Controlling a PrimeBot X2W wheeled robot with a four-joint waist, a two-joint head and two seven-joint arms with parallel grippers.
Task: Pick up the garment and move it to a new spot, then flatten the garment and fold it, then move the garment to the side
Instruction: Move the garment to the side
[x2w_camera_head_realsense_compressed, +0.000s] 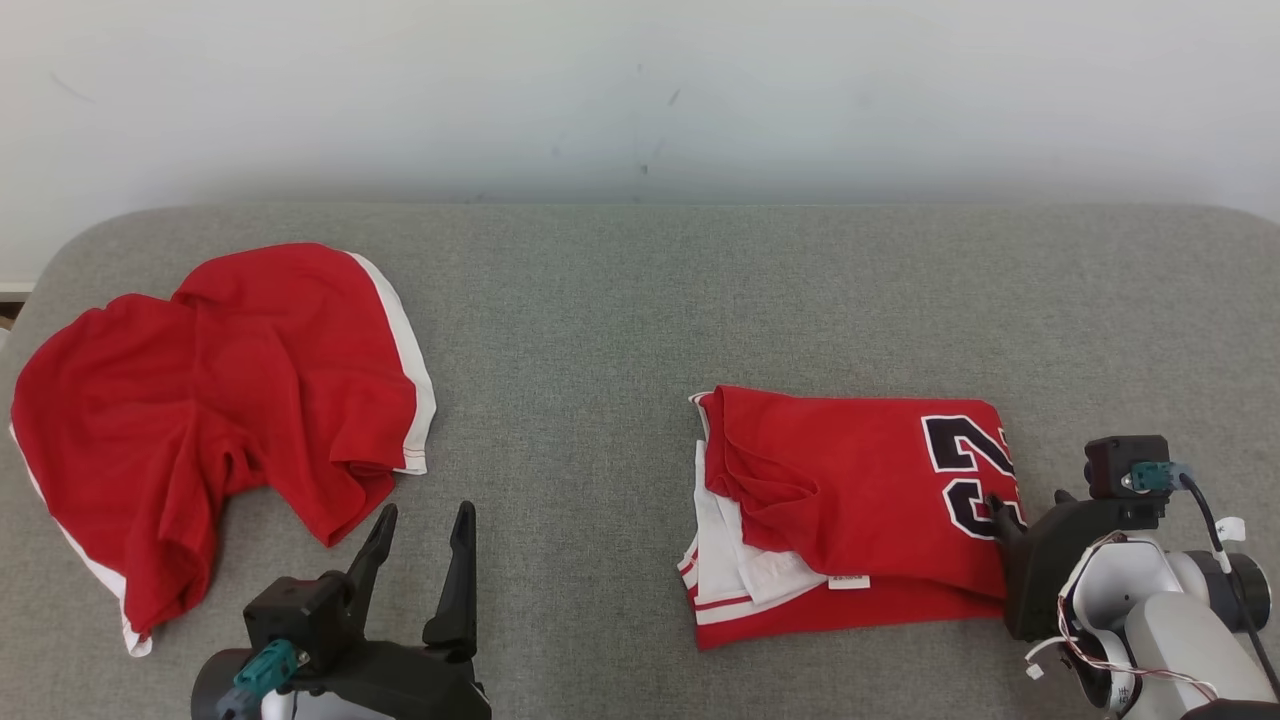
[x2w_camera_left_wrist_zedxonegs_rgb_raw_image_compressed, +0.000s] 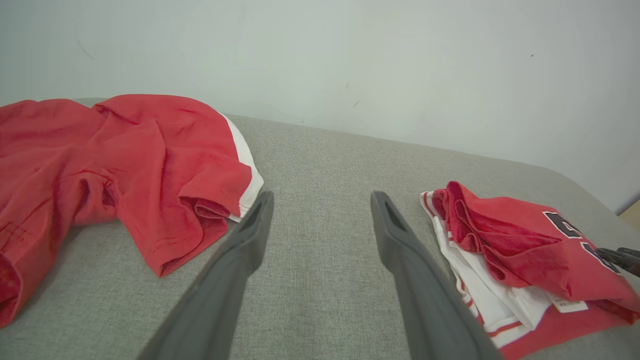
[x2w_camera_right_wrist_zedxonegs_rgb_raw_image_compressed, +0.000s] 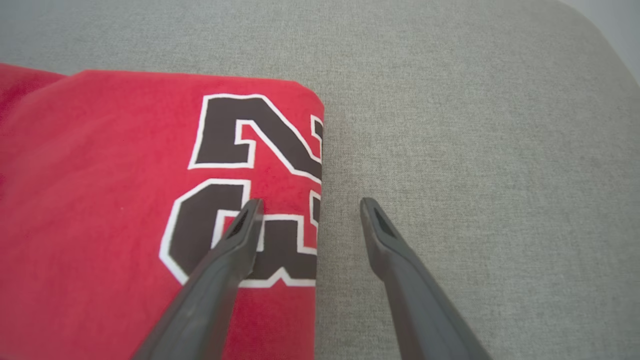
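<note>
A folded red garment (x2w_camera_head_realsense_compressed: 850, 480) with a black-and-white number and white layers at its left end lies right of centre on the grey surface (x2w_camera_head_realsense_compressed: 640, 290). My right gripper (x2w_camera_head_realsense_compressed: 1025, 505) is open at its right edge. In the right wrist view that gripper (x2w_camera_right_wrist_zedxonegs_rgb_raw_image_compressed: 311, 202) straddles the fold edge, one finger over the garment's (x2w_camera_right_wrist_zedxonegs_rgb_raw_image_compressed: 125, 175) number and the other over bare fabric. A second red garment (x2w_camera_head_realsense_compressed: 220, 400) with white trim lies crumpled at the far left. My left gripper (x2w_camera_head_realsense_compressed: 425, 512) stands open just right of its lower hem, holding nothing (x2w_camera_left_wrist_zedxonegs_rgb_raw_image_compressed: 321, 197).
The grey padded surface (x2w_camera_left_wrist_zedxonegs_rgb_raw_image_compressed: 320, 165) runs back to a pale wall (x2w_camera_head_realsense_compressed: 640, 90). Its rounded corners show at the far left and far right. Bare grey fabric lies between the crumpled garment (x2w_camera_left_wrist_zedxonegs_rgb_raw_image_compressed: 125, 160) and the folded one (x2w_camera_left_wrist_zedxonegs_rgb_raw_image_compressed: 525, 240).
</note>
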